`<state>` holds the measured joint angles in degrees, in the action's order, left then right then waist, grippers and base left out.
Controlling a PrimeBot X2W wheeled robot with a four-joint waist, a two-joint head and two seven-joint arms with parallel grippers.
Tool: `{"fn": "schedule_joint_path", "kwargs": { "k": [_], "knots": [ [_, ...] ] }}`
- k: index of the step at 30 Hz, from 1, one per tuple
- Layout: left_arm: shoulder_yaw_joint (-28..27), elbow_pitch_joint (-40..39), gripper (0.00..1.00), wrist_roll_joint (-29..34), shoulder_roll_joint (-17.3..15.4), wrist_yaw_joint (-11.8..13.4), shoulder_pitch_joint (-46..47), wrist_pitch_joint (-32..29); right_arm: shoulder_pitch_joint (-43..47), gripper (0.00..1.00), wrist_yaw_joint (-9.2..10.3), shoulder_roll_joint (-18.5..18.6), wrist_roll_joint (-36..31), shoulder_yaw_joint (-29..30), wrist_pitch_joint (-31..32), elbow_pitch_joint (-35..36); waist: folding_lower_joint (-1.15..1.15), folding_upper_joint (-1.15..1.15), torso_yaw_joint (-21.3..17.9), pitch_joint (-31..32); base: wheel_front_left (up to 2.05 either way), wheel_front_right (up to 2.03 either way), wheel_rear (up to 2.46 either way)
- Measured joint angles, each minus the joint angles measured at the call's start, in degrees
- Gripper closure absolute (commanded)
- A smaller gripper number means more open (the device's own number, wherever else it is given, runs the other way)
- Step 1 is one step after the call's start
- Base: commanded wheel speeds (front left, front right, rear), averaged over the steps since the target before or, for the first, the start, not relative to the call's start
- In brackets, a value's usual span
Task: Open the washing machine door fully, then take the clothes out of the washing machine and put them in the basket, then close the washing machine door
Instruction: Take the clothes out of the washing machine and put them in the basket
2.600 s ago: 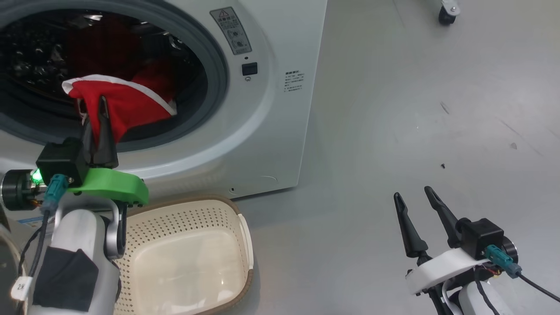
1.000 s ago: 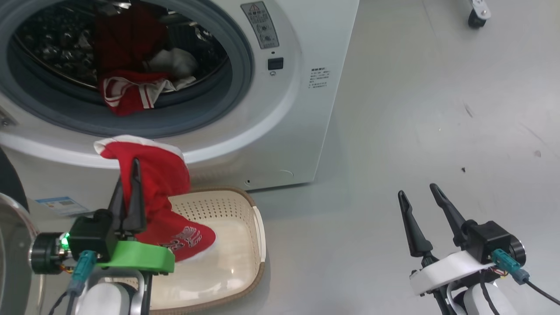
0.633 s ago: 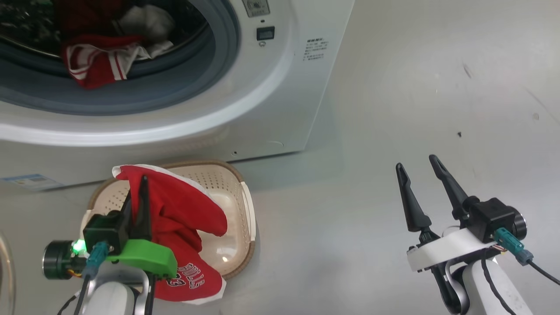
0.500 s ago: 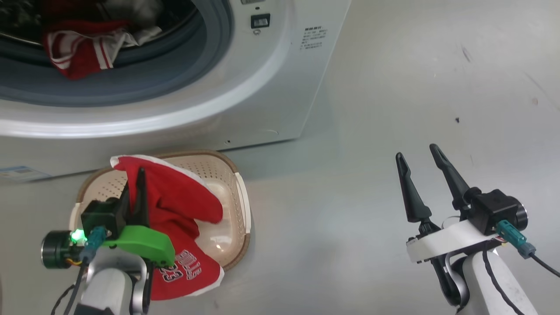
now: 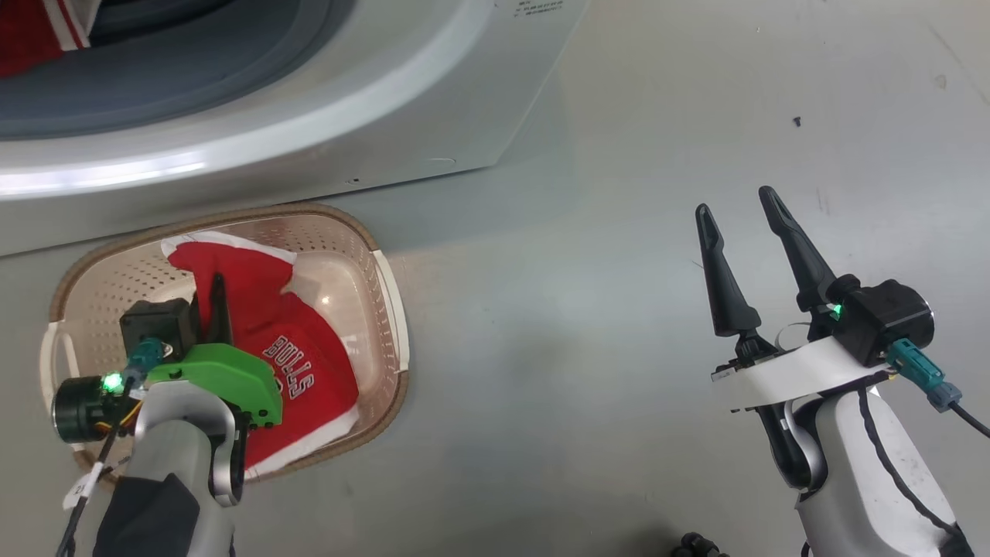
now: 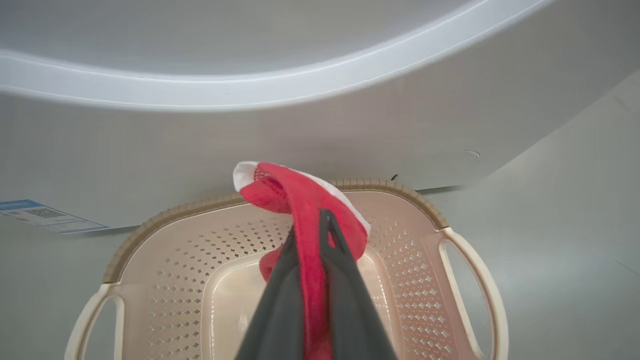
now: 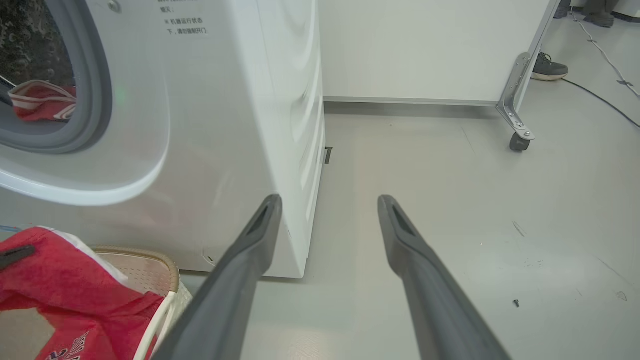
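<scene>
A red garment point(image 5: 302, 363) with white trim and lettering hangs from my left gripper point(image 5: 217, 280), which is shut on it down inside the cream basket point(image 5: 390, 309). In the left wrist view the fabric point(image 6: 300, 195) is pinched between the closed fingers point(image 6: 350, 300) over the basket point(image 6: 165, 215). More red-and-white clothes point(image 7: 40, 100) lie in the washing machine point(image 7: 225, 125) drum mouth. My right gripper point(image 5: 734, 199) stands open over bare floor to the right, empty point(image 7: 329, 198). The washing machine door is out of view.
The basket stands on the grey floor right against the white machine front point(image 5: 309, 131), below a blue label point(image 6: 45, 215). Behind the machine are a white panel on a caster leg point(image 7: 517, 135), a person's shoe point(image 7: 550, 67) and a floor cable point(image 7: 605, 102).
My left gripper has pulled the red garment out of the drum mouth and lowered it into the basket. The head camera has tilted downward. The right gripper stayed open.
</scene>
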<state>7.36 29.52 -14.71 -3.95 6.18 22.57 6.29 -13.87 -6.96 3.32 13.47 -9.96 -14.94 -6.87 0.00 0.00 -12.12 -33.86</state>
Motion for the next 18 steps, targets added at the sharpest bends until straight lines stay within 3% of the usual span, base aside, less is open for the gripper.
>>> {"fn": "schedule_joint_path", "kwargs": {
  "k": [15, 16, 17, 18],
  "knots": [
    [-1.21, 12.92, 1.00, -1.81, 0.38, -1.24, 5.54, 0.27, -1.62, 0.00, -0.01, -0.52, 1.05, -0.58, 0.00, -0.90, 0.00, 0.00, -1.50, -2.38, 0.00, 0.00, 0.00],
    [-1.30, 13.40, 0.58, -1.96, 0.42, -1.45, 5.73, 0.62, -1.69, 0.00, -0.01, -0.52, 1.05, -0.58, 0.00, -1.08, 0.00, 0.00, -1.46, -2.14, 0.00, 0.00, 0.00],
    [-1.29, 14.01, 0.58, -1.96, 0.45, -1.46, 5.91, 0.87, -1.72, 0.00, -0.01, -0.52, 1.05, -0.59, 0.00, -1.20, 0.00, 0.00, -1.41, -1.89, 0.00, 0.00, 0.00],
    [-1.34, 14.50, 0.00, -2.04, 0.55, -1.51, 5.97, 1.12, -1.74, 0.00, -0.01, -0.52, 1.05, -0.59, 0.00, -1.29, 0.00, 0.00, -1.34, -1.63, 0.00, 0.00, 0.00]
  ]
}}
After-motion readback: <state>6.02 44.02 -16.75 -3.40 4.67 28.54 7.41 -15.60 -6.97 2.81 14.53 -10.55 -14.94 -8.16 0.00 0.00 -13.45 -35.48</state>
